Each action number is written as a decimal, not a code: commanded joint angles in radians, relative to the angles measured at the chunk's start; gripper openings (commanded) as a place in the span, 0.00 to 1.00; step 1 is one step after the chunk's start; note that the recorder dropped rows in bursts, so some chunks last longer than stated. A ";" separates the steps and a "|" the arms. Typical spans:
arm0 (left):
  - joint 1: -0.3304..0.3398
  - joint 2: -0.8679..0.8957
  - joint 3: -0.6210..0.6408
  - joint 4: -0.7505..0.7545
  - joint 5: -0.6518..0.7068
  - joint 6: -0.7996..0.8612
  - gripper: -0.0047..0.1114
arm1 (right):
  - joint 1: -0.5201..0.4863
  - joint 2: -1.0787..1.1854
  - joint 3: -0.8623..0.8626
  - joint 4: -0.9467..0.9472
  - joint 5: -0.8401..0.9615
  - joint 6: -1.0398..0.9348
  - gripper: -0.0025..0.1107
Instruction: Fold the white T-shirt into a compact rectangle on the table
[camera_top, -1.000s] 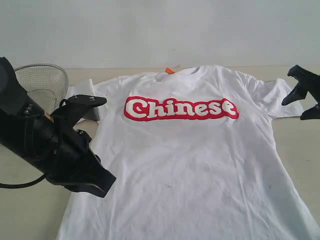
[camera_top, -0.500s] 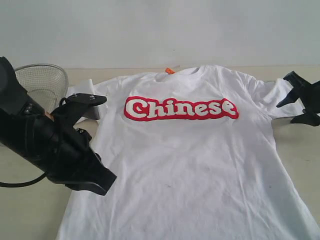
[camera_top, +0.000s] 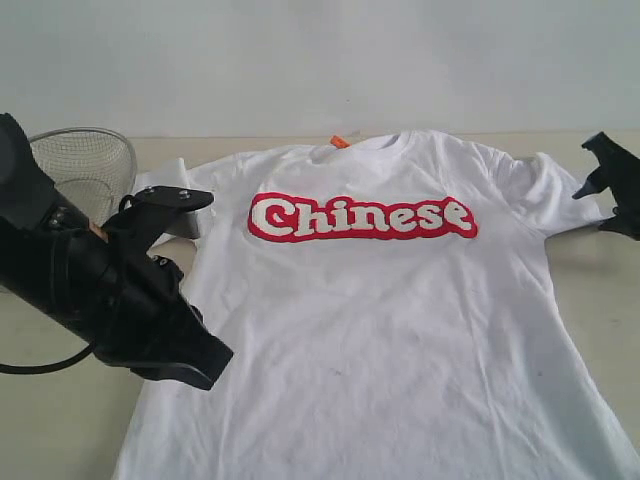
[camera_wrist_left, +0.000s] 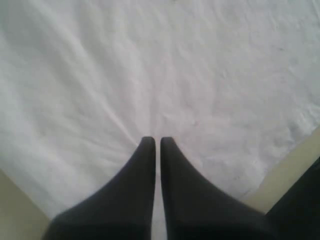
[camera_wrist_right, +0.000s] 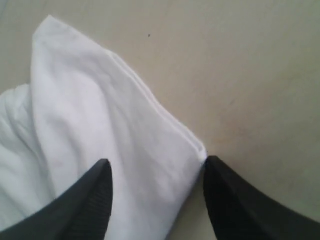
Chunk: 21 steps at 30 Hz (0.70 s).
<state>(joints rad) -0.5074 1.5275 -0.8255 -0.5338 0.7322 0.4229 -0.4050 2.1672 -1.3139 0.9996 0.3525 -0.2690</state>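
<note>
The white T-shirt (camera_top: 370, 300) lies flat and face up on the beige table (camera_top: 60, 420), its red lettered band (camera_top: 362, 217) across the chest and an orange tag (camera_top: 340, 141) at the neck. My left gripper (camera_top: 200, 362) hovers over the shirt's left side, low on the body. In the left wrist view it (camera_wrist_left: 157, 141) is shut with only a thin slit, white cloth (camera_wrist_left: 150, 65) beneath it. My right gripper (camera_top: 612, 188) is open at the right sleeve (camera_top: 560, 195). In the right wrist view it (camera_wrist_right: 157, 167) straddles the sleeve's folded end (camera_wrist_right: 100, 120).
A wire mesh bowl (camera_top: 85, 165) stands at the back left, behind the left arm. Bare tabletop (camera_wrist_right: 240, 65) lies beyond the right sleeve. The shirt's lower hem runs out of the exterior view at the bottom.
The right gripper dipped in toward the sleeve, then drew back to the right edge of view. The sleeve's end looks slightly more bunched. The left arm has hardly moved.
</note>
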 joint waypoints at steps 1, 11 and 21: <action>-0.003 -0.003 -0.006 -0.005 -0.007 0.000 0.08 | -0.004 0.033 0.011 -0.041 -0.058 -0.005 0.48; -0.003 -0.003 -0.006 -0.005 -0.024 -0.004 0.08 | 0.017 0.076 0.011 -0.041 -0.026 -0.021 0.48; -0.003 -0.003 -0.006 -0.005 -0.036 -0.004 0.08 | 0.032 0.079 0.011 -0.041 0.098 -0.060 0.48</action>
<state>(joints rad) -0.5074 1.5275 -0.8255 -0.5338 0.7124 0.4229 -0.3819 2.1938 -1.3325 0.9942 0.3322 -0.3150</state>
